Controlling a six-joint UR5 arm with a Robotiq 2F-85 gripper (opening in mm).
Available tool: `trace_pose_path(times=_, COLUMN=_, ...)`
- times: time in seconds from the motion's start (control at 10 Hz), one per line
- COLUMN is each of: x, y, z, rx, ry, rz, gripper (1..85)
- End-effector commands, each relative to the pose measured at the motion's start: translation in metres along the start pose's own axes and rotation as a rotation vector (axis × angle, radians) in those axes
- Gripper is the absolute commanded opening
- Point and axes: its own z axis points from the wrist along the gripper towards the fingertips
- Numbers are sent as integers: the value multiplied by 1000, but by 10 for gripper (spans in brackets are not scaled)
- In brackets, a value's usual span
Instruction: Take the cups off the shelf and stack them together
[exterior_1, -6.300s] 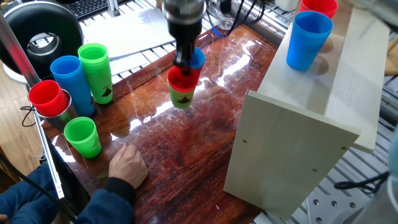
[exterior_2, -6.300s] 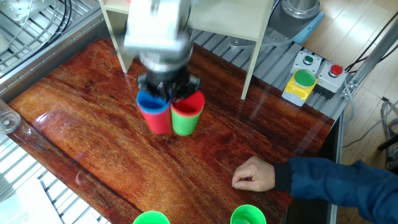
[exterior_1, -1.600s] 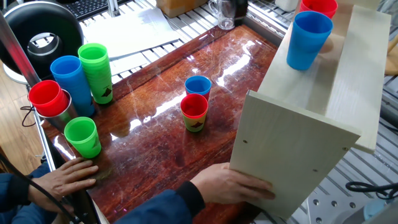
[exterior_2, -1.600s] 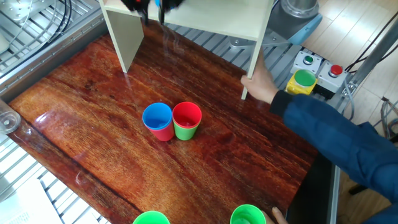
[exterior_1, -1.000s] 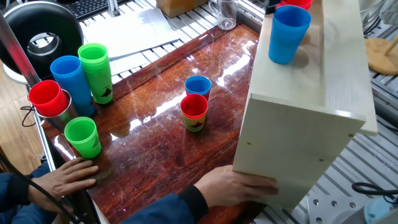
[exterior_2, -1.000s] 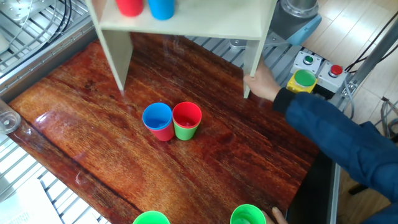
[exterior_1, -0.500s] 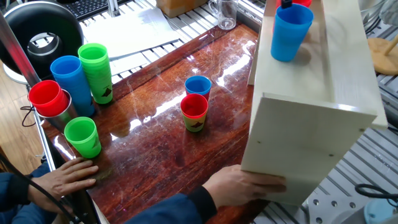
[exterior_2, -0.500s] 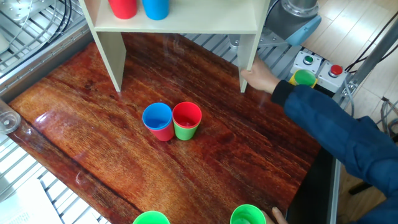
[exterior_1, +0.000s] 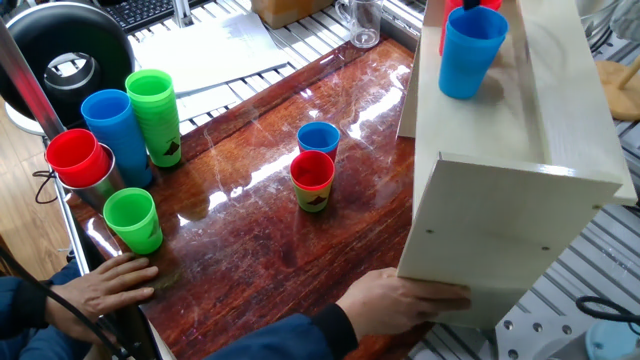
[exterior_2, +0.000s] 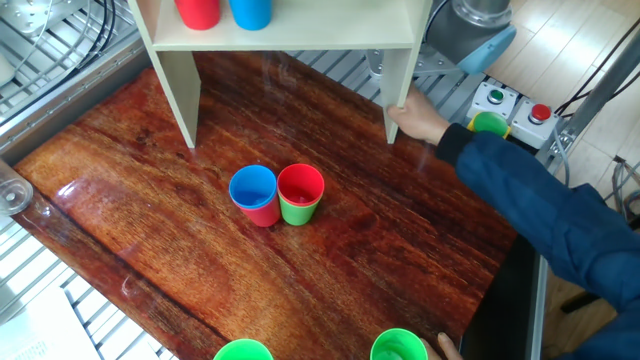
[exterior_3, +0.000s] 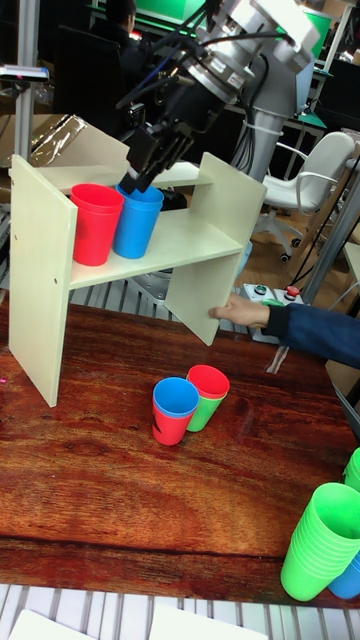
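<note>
A robot hand (exterior_3: 135, 180) hangs over the rim of a blue cup (exterior_3: 137, 221) on the pale shelf (exterior_3: 180, 240), beside a red cup (exterior_3: 96, 224). Its fingers are partly open. On the wooden surface (exterior_2: 330, 260) below stand two small stacks: blue in red (exterior_2: 253, 194) and red in green (exterior_2: 301, 194). A person's hand (exterior_2: 416, 120) grips the shelf's leg; shifting it could spoil the grasp or tip the cups.

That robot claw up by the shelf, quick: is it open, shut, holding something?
End effector: at the rim of the blue plastic cup on the pale wooden shelf; partly open.
</note>
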Motion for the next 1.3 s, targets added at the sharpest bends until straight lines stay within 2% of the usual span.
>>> trace_pose_path(times=0.0, x=6, y=10, z=14, rx=-24, ry=-25, rz=-13, gripper=397)
trace_pose_path(times=0.3, x=5, y=8, z=25, rx=-6, ry=-59, rz=-16, gripper=387)
trace_pose_path(times=0.4, x=-3, y=6, z=27, rx=-7, ry=-84, rz=-15, gripper=387)
trace_pose_path(times=0.6, x=-26, y=6, z=31, rx=-43, ry=-138, rz=-8, gripper=387)
trace_pose_path(times=1.0, x=-52, y=-2, z=30, rx=-51, ry=-193, rz=1, gripper=383)
trace_pose_path(times=1.1, x=-53, y=-3, z=30, rx=-51, ry=-195, rz=13, gripper=343)
trace_pose_path(times=1.2, x=-52, y=-6, z=30, rx=-40, ry=-193, rz=52, gripper=97)
